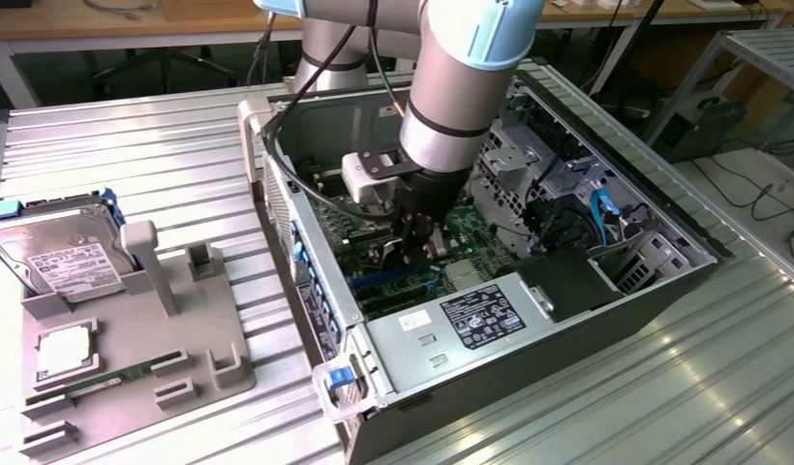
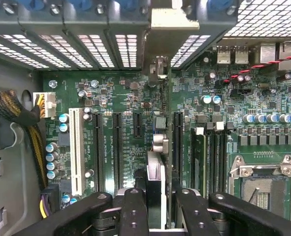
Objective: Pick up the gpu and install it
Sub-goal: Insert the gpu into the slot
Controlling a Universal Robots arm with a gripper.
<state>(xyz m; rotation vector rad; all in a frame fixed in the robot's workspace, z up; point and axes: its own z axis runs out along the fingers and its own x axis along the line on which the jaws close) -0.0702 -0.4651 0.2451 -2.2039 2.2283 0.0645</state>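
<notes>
Inside, the gripper [image 2: 156, 209] is clamping the gpu [image 2: 157, 147] on edge over the motherboard [image 2: 120, 93], its bracket reaching the rear slot covers [image 2: 86, 49]. Slots are flanking it, and a cable bundle [image 2: 17, 118] is lying well apart. Outside the computer case [image 1: 552, 320], a hard drive [image 1: 61, 257] is sitting in a grey holder [image 1: 152, 358].

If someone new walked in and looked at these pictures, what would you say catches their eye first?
First, the big grey robot arm reaching down into the open computer case, its hand low over the green motherboard. In the wrist view, the hand grips a card edge-on above the rows of black slots. On the exterior view's left, a grey tray holds a hard drive.
</notes>
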